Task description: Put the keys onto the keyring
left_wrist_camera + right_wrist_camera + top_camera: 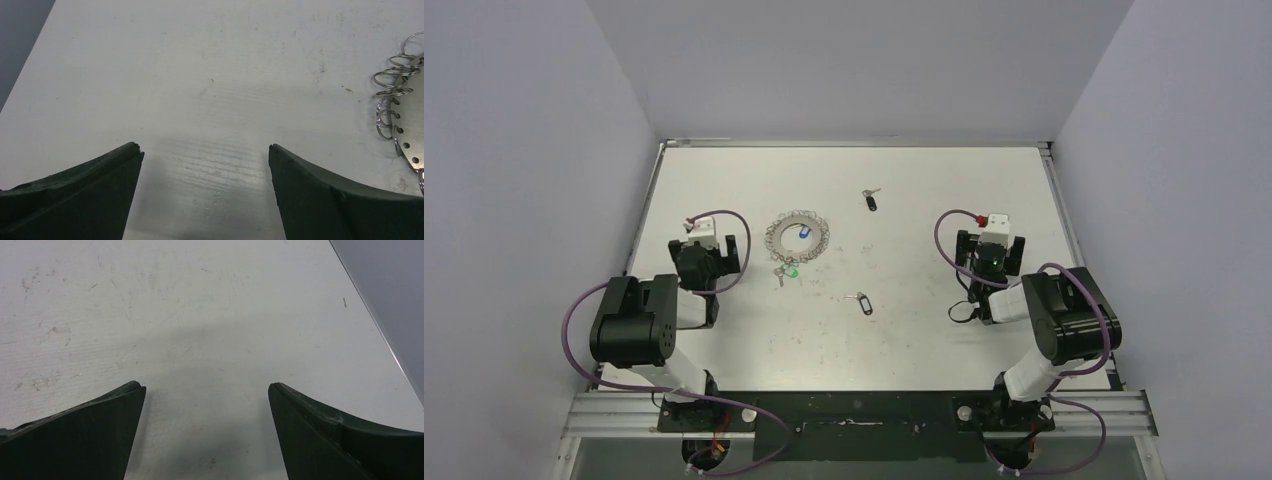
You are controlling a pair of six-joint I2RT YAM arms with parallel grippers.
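The keyring (799, 236) lies flat on the white table, left of centre, a blue-headed key inside it and a green-headed key at its near rim. Its looped rim also shows at the right edge of the left wrist view (400, 105). One black-headed key (870, 199) lies at the far middle. The other black-headed key (862, 302) lies nearer the arms, at centre. My left gripper (696, 228) is open and empty, left of the keyring. My right gripper (990, 232) is open and empty, right of both keys. Each wrist view shows only bare table between the fingers.
The blue-headed key (805, 232) and the green-headed key (790, 270) sit at the keyring. The table (924, 330) is walled on the left, back and right. The right table edge runs close beside my right gripper (380, 330).
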